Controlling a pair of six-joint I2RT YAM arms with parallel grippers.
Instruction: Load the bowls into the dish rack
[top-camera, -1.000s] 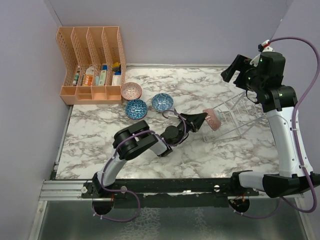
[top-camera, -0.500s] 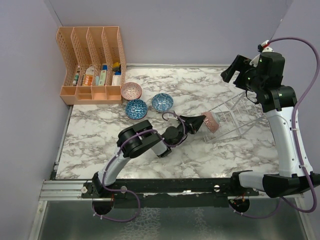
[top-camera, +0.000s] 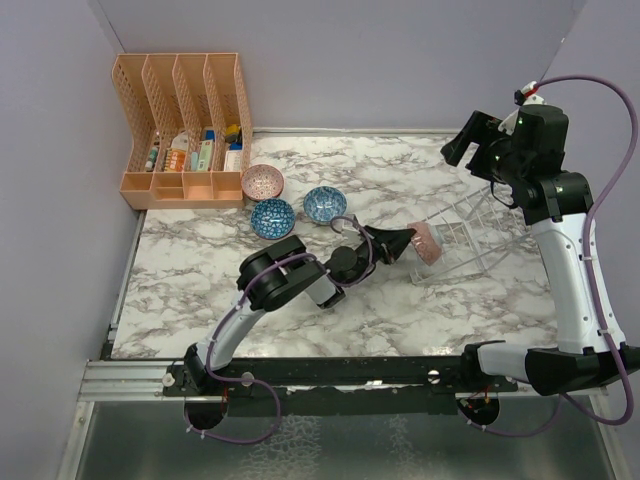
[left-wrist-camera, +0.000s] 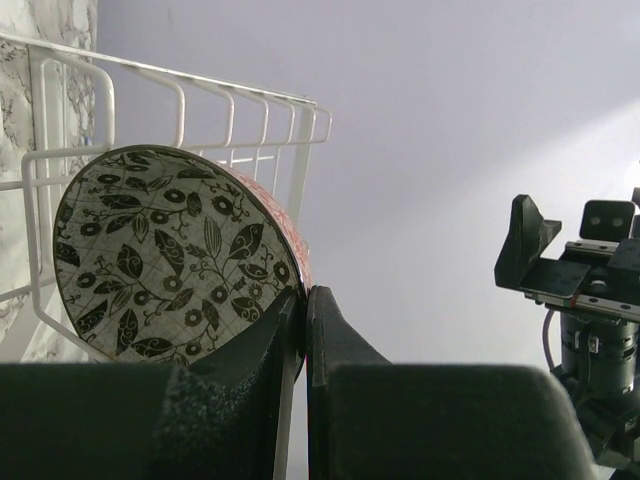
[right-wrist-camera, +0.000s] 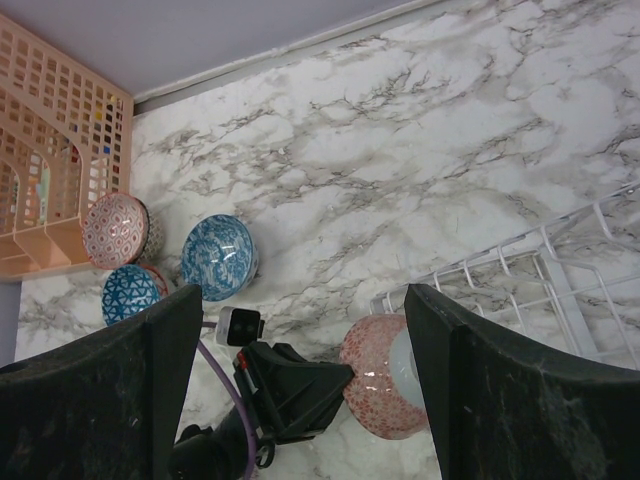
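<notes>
Left wrist view: the left gripper (left-wrist-camera: 303, 305) is clamped on the rim of a bowl (left-wrist-camera: 170, 260), leaf-patterned inside and red outside. The bowl stands on edge past its fingertips, against the wires at the dish rack (top-camera: 465, 228)'s near end. Over the rack's far end, the right gripper (right-wrist-camera: 303, 300) has its fingers spread wide, with rack wires running behind one.

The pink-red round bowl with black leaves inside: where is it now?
In the top view the pink-red bowl is right of centre, held on edge in the left hand at the left end of the white wire dish rack.
</notes>
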